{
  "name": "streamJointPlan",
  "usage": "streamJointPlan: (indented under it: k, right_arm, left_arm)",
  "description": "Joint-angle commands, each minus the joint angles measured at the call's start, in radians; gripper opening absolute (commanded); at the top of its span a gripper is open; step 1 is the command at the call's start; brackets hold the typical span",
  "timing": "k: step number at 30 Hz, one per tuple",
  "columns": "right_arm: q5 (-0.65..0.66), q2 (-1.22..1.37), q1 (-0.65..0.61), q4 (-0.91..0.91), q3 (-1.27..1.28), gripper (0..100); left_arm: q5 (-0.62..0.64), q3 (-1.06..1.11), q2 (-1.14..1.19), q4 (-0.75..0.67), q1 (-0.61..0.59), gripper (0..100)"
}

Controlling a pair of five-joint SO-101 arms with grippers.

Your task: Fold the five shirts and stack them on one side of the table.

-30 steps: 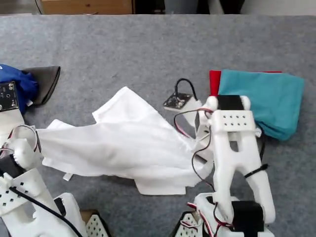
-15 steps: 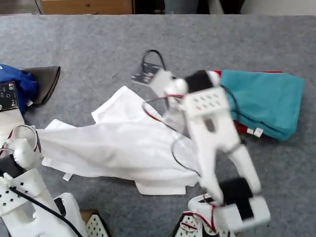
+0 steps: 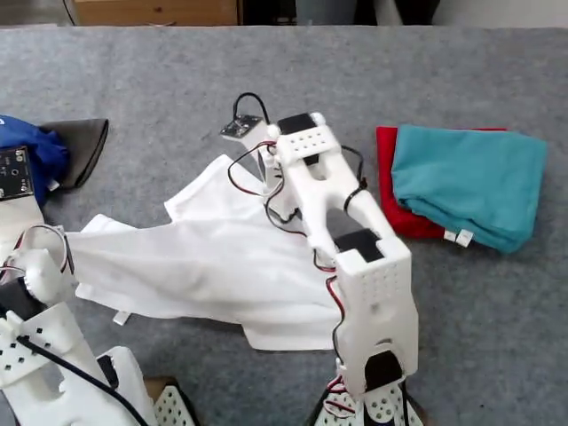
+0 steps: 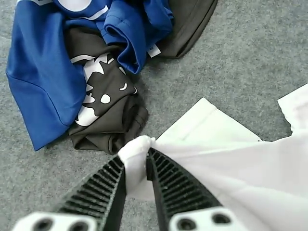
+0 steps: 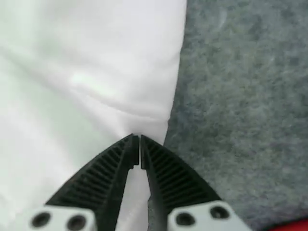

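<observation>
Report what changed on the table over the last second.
The right arm swung from beside the folded teal shirt across to the far edge of the white shirt, where the right gripper now sits shut. The left gripper stays clamped on the white shirt's corner. The white shirt, teal shirt, red shirt and blue shirt have not moved.

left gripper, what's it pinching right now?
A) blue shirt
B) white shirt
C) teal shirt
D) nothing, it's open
B: in the left wrist view the left gripper is shut on a bunched corner of the white shirt, while the blue shirt lies apart from it on the table.
</observation>
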Motion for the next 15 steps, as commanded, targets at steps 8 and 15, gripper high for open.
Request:
streamJointPlan:
  k: [8, 15]
  right_arm:
    - [0.141, -0.09, 0.137, 0.005, 0.234, 1.4]
    - [0.207, -0.407, 0.21, -0.054, 0.463, 1.5]
  left_arm:
    - [0.0, -0.045, -0.008, -0.002, 0.005, 3]
    - [0.0, -0.025, -0.008, -0.038, 0.007, 3]
